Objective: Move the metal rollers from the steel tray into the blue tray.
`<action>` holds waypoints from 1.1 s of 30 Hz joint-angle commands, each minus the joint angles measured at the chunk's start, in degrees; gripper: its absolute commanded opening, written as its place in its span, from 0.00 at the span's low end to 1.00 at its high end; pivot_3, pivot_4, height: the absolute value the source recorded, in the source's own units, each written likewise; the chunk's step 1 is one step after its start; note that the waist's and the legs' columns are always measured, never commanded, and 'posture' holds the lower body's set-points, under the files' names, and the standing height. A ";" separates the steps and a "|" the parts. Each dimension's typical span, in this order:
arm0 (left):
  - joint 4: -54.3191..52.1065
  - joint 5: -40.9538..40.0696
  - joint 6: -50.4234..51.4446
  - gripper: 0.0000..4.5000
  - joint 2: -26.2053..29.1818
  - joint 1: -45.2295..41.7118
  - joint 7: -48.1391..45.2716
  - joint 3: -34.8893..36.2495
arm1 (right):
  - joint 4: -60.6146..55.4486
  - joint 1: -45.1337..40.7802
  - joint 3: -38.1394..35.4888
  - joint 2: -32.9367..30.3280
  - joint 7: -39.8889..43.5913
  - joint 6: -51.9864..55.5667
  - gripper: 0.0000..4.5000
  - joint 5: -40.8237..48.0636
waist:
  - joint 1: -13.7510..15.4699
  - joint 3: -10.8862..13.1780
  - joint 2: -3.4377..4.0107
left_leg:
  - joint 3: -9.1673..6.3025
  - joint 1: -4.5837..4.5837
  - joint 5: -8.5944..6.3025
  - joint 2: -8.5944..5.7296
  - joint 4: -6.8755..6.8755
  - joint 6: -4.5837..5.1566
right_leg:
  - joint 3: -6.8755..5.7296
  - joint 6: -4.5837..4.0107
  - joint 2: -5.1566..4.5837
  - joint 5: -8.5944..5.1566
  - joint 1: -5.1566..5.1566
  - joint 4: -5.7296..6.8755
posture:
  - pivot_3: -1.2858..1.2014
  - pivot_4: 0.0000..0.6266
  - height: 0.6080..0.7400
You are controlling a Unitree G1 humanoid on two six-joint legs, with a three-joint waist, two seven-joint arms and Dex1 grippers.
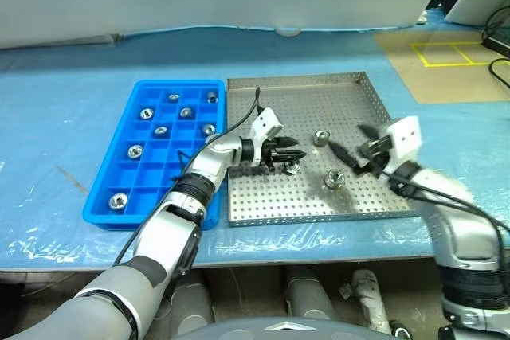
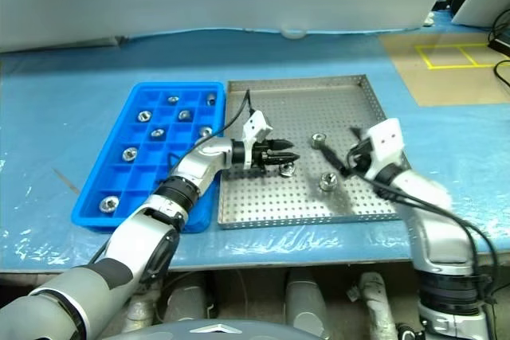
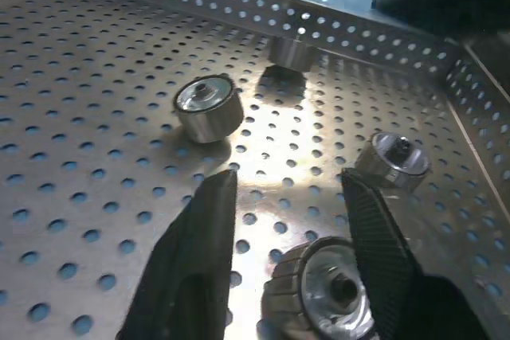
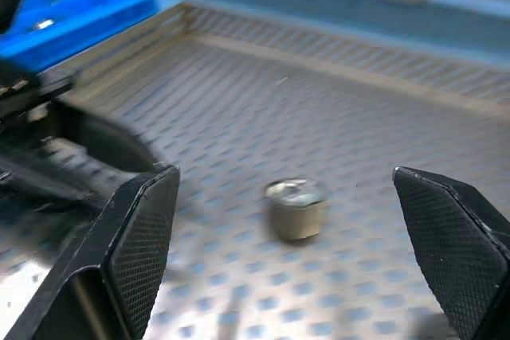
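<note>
The steel tray [image 1: 263,201] lies mid-table, and the blue tray [image 1: 103,181] sits against its left side. Several metal rollers [image 1: 161,130] rest in the blue tray's compartments. On the steel tray's perforated floor lie more rollers [image 1: 321,138] [image 1: 334,179]. My left gripper [image 1: 295,153] reaches in from the left, open, low over the floor. One roller [image 3: 323,288] lies between its fingers [image 3: 191,260], close to one of them and clear of the other. My right gripper [image 1: 356,143] hovers over the tray's right part, wide open and empty, facing a roller [image 4: 295,209].
Everything rests on blue plastic sheeting [image 1: 64,77] that covers the table. A brown board with yellow tape lines [image 1: 446,53] is at the back right. A black cable [image 1: 239,121] arcs over my left wrist. The table's front edge runs just below both trays.
</note>
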 commanded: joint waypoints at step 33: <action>-24.22 -8.90 13.87 0.38 -0.85 8.58 6.66 7.58 | 6.38 -11.54 5.82 1.28 7.27 -1.26 1.00 4.78 | 0.26 -0.22 0.37 | 0.06 -0.15 -0.01 -0.02 -0.44 -0.04 | -0.02 -0.02 0.00 0.01 -0.24 -0.29 | 0.44 0.24 1.00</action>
